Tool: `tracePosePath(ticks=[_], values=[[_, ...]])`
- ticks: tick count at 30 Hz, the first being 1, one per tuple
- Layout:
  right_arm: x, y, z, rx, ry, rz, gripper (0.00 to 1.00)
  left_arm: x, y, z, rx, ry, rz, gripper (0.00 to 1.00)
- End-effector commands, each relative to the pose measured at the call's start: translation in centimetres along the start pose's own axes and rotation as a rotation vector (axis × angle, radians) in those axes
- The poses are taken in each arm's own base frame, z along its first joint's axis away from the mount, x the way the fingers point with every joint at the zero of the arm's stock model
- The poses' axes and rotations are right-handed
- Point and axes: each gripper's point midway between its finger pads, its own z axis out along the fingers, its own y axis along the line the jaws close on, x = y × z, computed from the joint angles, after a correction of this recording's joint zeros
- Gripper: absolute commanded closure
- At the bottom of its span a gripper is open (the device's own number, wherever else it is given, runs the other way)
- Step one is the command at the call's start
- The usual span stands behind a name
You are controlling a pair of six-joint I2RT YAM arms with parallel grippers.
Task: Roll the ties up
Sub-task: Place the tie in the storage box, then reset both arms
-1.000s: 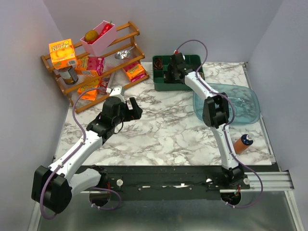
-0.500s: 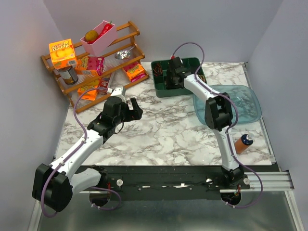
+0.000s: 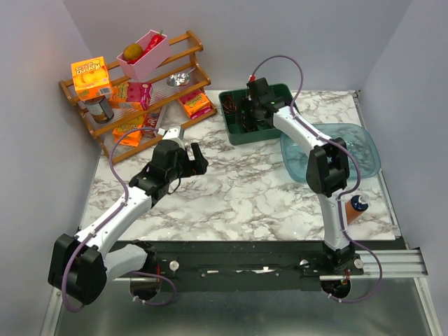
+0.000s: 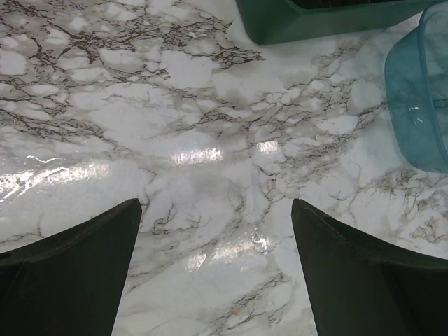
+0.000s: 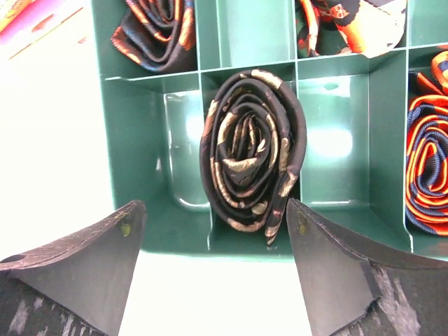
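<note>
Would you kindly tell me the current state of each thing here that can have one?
dark gold-patterned tie: rolled, standing in a green tray compartment, not gripped.
orange-striped tie: rolled, in its compartment.
right gripper: open, above the tray.
left gripper: open, empty, over the table.

Dark tie, tan-gold pattern: rolled in a loose coil, standing on edge, filling a narrow compartment along one edge of the green tray.
Dark-and-orange tie: sitting coiled in the row behind.
Orange-and-navy striped tie: sitting coiled two compartments over in the same row as the dark tie.
</note>
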Motion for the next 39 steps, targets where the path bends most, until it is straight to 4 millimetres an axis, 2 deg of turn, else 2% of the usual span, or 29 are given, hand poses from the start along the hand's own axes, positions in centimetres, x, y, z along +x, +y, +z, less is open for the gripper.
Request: tracePosePath(ticks=[1,5,8,9,10,11,15,17,20,22,23,24,25,26,27,28,29,30,31,32,33,34,35,36,37,38,39], values=[[-0.2,0.2,-1.6,0.003,0.002,-0.031,0.11,-0.8,-0.7,0.2,0.028,-0.018,0.003,0.02],[-0.4,-0.4,-0.9,0.041,-0.016,-0.033,0.17,-0.7,-0.7,0.4,0.028,-0.018,-0.001,0.01],[0.0,-1.2,0.4,0.085,-0.021,-0.030,0.28,-0.6,-0.7,0.5,0.027,-0.015,-0.006,0.02],[0.0,-1.4,0.8,0.094,-0.021,-0.031,0.47,-0.4,-1.1,0.4,0.047,-0.005,-0.006,0.02],[0.7,-1.8,1.7,0.113,-0.005,-0.030,0.57,-0.4,-1.1,0.4,0.047,-0.004,-0.007,0.02],[0.8,-2.0,2.0,0.129,-0.007,-0.029,0.60,-0.4,-1.1,0.4,0.047,-0.004,-0.007,0.01],[2.8,-2.4,3.8,0.137,0.045,-0.031,0.83,-0.4,-1.1,0.3,0.047,-0.005,-0.007,0.02],[4.0,-3.0,4.7,0.156,0.077,-0.032,0.85,-0.4,-1.0,0.2,0.045,-0.007,-0.007,0.02],[4.6,-2.9,4.7,0.158,0.106,-0.035,0.87,-0.5,-1.0,0.0,0.044,-0.011,-0.006,0.02],[3.7,-2.6,3.2,0.139,0.080,-0.029,0.87,-0.5,-0.9,-0.1,0.044,-0.015,-0.003,0.01],[3.1,-2.1,2.5,0.113,0.060,-0.029,0.86,-0.7,-1.0,-0.2,0.046,-0.022,-0.003,0.01],[-0.2,-1.1,-0.4,0.072,-0.035,-0.020,0.84,-0.7,-1.1,-0.2,0.050,-0.023,-0.001,0.01],[0.3,-1.2,-1.2,0.058,-0.036,-0.022,0.82,-0.9,-1.1,-0.4,0.053,-0.034,0.002,0.01],[-0.9,-0.5,-3.0,0.018,-0.079,-0.017,0.80,-1.1,-1.1,-0.5,0.056,-0.050,0.002,0.01],[-4.0,0.5,-6.6,-0.035,-0.192,-0.014,0.70,-1.2,-1.2,-0.6,0.062,-0.057,0.002,0.01],[-5.1,0.8,-8.6,-0.063,-0.244,-0.010,0.62,-1.6,-1.0,-0.8,0.048,-0.079,0.001,0.01],[-3.7,0.7,-9.1,-0.085,-0.234,-0.016,0.54,-1.8,-0.9,-0.8,0.042,-0.091,0.002,0.01],[-4.8,1.1,-10.4,-0.114,-0.297,-0.014,0.39,-2.0,-1.0,-1.0,0.045,-0.101,0.005,0.01],[-6.3,1.4,-13.9,-0.145,-0.369,-0.011,0.33,-2.3,-1.1,-1.1,0.049,-0.111,0.007,0.01],[-4.6,0.9,-13.8,-0.145,-0.351,-0.014,0.27,-2.4,-0.9,-1.2,0.039,-0.120,0.012,0.01],[-5.1,0.9,-15.0,-0.158,-0.394,-0.012,0.17,-2.6,-0.9,-1.3,0.037,-0.126,0.016,0.01],[-4.6,0.6,-15.6,-0.158,-0.403,-0.011,0.11,-2.9,-1.0,-1.4,0.038,-0.135,0.019,0.01],[-5.1,0.3,-17.8,-0.162,-0.452,-0.003,0.06,-3.1,-0.9,-1.5,0.029,-0.141,0.020,0.01],[-3.3,-0.4,-17.2,-0.151,-0.437,-0.003,0.00,-3.2,-0.8,-1.5,0.025,-0.143,0.023,0.01],[-2.8,-0.7,-17.6,-0.152,-0.446,-0.005,0.00,-3.4,-0.8,-1.6,0.019,-0.151,0.028,0.01],[-2.9,-1.0,-19.1,-0.151,-0.481,0.002,0.00,-3.7,-1.1,-1.6,0.037,-0.164,0.040,0.01],[-1.2,-1.8,-18.6,-0.129,-0.457,0.004,0.00,-3.7,-1.2,-1.7,0.052,-0.168,0.056,0.01]])
